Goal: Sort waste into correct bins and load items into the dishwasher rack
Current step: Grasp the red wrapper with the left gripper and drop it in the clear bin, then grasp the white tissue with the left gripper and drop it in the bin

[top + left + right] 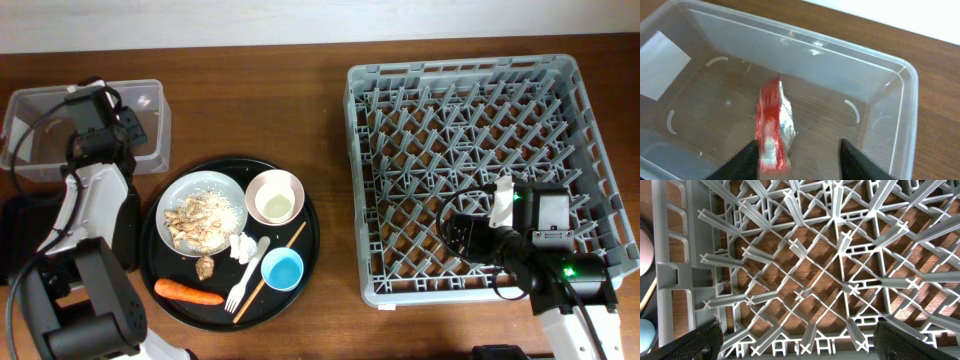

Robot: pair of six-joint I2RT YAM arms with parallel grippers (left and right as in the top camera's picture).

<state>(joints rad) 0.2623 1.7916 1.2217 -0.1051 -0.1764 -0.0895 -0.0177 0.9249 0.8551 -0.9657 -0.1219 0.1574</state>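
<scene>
My left gripper is open above the clear plastic tub, seen at the top left of the overhead view. The red snack wrapper is blurred inside the tub by the left finger, not gripped. My right gripper is open and empty over the front of the grey dishwasher rack. The plate with rice and beige chunks, cream bowl, blue cup, tissue, fork, chopstick and carrot lie on the round tray.
The large round black tray sits between the tub and the rack. The shallow black tray lies at the left edge, partly hidden by my left arm. A white label is stuck on the tub wall.
</scene>
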